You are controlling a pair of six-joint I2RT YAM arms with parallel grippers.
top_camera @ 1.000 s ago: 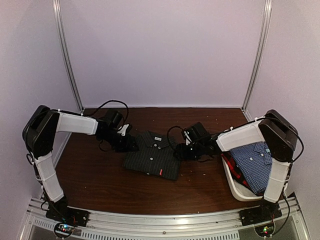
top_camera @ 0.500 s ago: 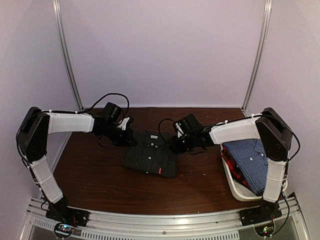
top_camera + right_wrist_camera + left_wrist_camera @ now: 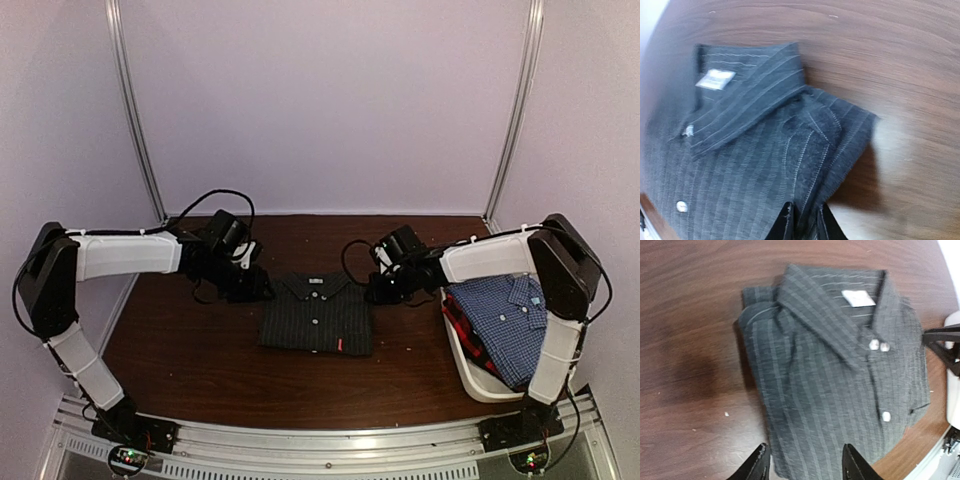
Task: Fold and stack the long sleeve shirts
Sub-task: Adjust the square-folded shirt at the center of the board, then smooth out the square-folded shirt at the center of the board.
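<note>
Hovering with the left gripper [image 3: 804, 452] spread open over the folded black pinstriped shirt [image 3: 840, 370], with most of it ahead of the fingers. Showing the right gripper [image 3: 805, 209] nearly closed at the opposite shoulder, with a fold of cloth between its fingers. Risking dragging a fold loose by pulling away with cloth snagged. Seeing only an edge of the red-and-dark shirt [image 3: 462, 328] beneath the blue check shirt [image 3: 505, 315].

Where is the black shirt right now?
From above, the black shirt lies folded at the middle of the table, left of the white tub.

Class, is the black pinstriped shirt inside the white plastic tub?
No: the black pinstriped shirt lies on the brown table, outside the white tub.
</note>
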